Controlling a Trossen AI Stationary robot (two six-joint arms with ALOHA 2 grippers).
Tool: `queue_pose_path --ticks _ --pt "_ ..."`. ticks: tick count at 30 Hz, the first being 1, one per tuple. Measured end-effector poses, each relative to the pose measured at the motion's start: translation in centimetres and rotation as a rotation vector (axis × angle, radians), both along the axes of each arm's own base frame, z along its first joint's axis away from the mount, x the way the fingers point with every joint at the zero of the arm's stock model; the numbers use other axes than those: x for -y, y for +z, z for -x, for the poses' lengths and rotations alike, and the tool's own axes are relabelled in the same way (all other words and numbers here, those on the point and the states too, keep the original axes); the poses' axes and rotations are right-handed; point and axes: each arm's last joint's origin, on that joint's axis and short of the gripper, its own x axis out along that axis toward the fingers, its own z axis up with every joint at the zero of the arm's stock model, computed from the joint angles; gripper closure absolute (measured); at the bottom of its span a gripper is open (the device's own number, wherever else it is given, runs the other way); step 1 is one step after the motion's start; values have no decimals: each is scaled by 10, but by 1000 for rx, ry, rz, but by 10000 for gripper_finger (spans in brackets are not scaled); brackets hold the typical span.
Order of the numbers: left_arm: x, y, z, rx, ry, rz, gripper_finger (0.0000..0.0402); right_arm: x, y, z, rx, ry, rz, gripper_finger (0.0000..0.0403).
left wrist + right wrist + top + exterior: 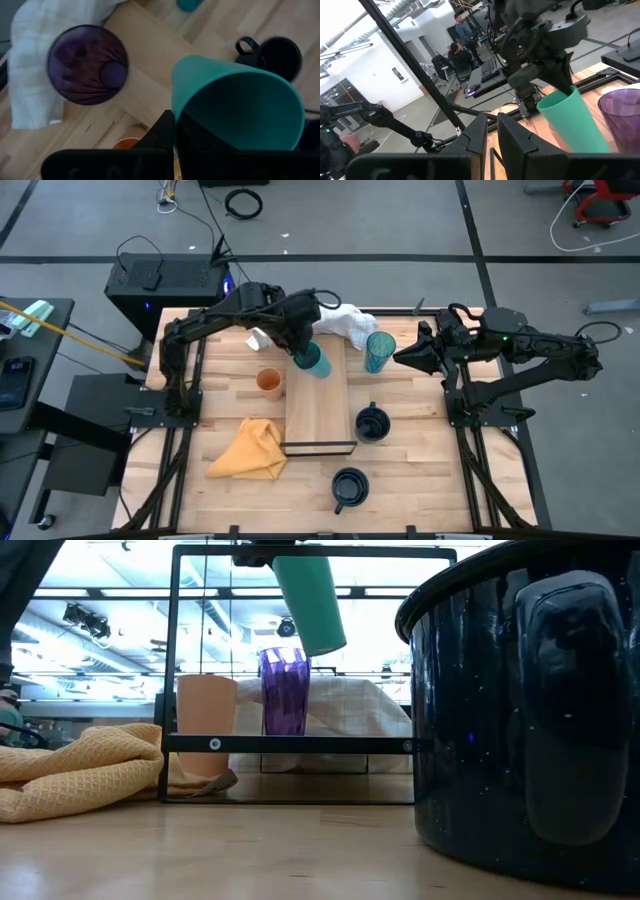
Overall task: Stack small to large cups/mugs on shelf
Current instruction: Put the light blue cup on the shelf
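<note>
My left gripper (302, 350) hangs over the far end of the shelf (318, 405), shut on a teal cup (314, 361), which also shows in the low view (310, 600). A purple tumbler (87, 65) stands upright below it at the shelf's far end. An orange cup (270, 383) stands left of the shelf and a teal tumbler (379, 350) right of it. Two navy mugs (372, 423) (349, 488) stand on the table to the shelf's right and near it. My right gripper (402, 358) waits raised and level at the right, slightly open and holding nothing. My left gripper holds the teal cup by its rim (174, 107), one finger inside the cup and one outside. The fingers come from above, slanting down. The cup hangs below them, tilted, mouth up, lifted clear of the shelf (150, 55).
A yellow cloth (250, 450) lies at the shelf's near left and a white cloth (342, 325) at its far end. The shelf's dark metal frame (300, 743) stands at its near end. The nearest navy mug (530, 710) fills the right of the low view.
</note>
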Motion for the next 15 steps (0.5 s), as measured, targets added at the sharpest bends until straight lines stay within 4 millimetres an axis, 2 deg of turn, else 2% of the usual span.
queue_pose_path --ticks 5,15 --pt "-3 -7 4 -33 -33 29 392 0 0 0 -1 0 0 351" --pt "-7 -7 70 -74 101 80 392 0 0 0 -1 0 1 351"
